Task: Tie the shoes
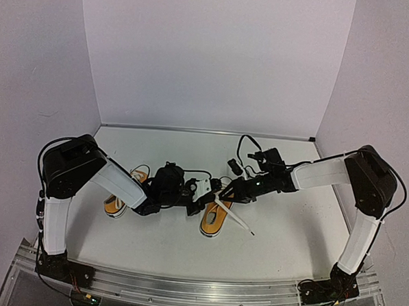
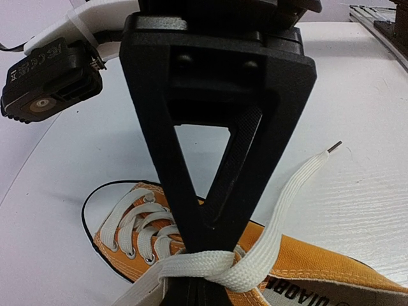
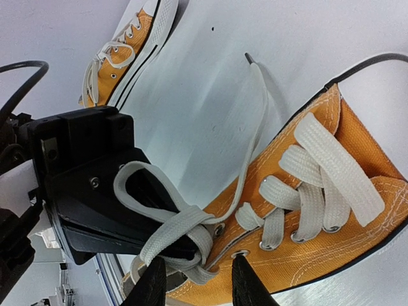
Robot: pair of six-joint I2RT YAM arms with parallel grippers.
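**Left end effector (image 2: 204, 250) close to the lens: lace wound round it, no bow yet**

Far-left shoe (image 1: 114, 204): lies on the worktop (image 1: 283, 226), partly under the left forearm. Laces are threaded through the eyelets. A tied bow shows on it in the right wrist view. Judged already tied.

Left arm: rises from its base, then the forearm runs low and inward across that shoe, with the wrist stretched toward the second shoe. Its jaws are pressed together. The white lace (image 2: 280, 210) is wound round the closed tips just above the eyelet rows. Cannot tell whether a strand is actually caught between the pads.

Second shoe (image 1: 213, 220): mid-worktop, between the two end effectors. Lacing is complete up to the top eyelets. One lace end runs free across the worktop to the right, with its aglet (image 2: 335, 146) resting on the surface. Strands cross near the top eyelets, but no finished loop or tightened knot is visible.

Right arm: elbow high at the right side, forearm sloping down and inward to the same shoe. Right end effector (image 3: 199, 284): fingers spread, straddling the lace crossing beside the top eyelet, not closed on anything.

Progress, judged: about halfway. At most a first wrap is forming on one shoe. Tightening, loops and bow remain.
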